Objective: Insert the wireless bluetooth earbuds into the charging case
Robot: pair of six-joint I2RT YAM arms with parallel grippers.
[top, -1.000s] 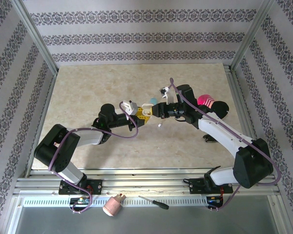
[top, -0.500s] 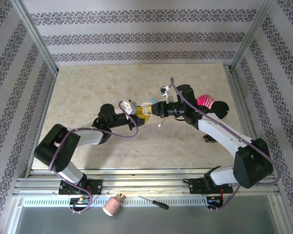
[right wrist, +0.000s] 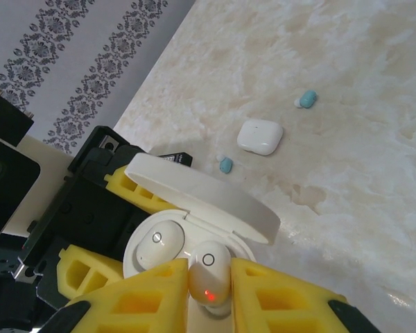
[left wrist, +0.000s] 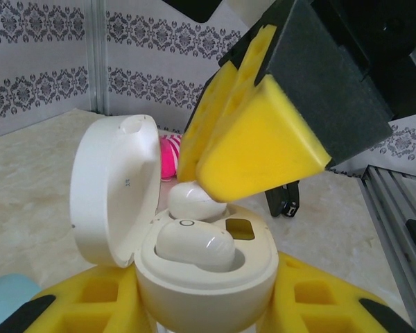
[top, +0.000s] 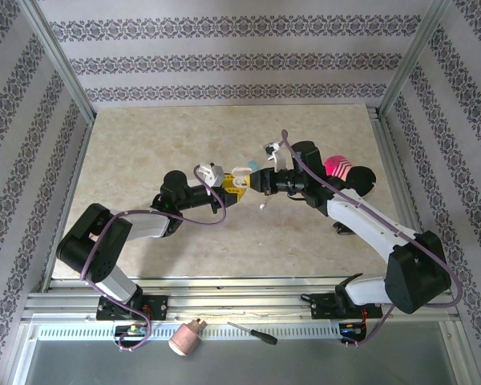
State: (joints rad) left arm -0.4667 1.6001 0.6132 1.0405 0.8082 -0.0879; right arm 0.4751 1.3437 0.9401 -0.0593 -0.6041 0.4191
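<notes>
Over the last second the right gripper (right wrist: 209,297) edged slightly closer to the open charging case (left wrist: 206,277). Its fingers were pinched narrowly on a white earbud (left wrist: 191,200) just above the case's empty socket. The left gripper (top: 234,188) was clamped on the case body. A second earbud (left wrist: 194,244) sat seated inside the case. Insertion judged imminent.

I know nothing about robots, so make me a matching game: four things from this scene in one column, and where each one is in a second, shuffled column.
Things
1. open white charging case
2. white earbud with the red light
3. other white earbud
4. closed white case

Places
A. seated in a well of the open case
B. lying on the table
C. held in the jaws of the left gripper
D. pinched in the jaws of the right gripper

Pairs: 1-C, 2-D, 3-A, 4-B
</notes>
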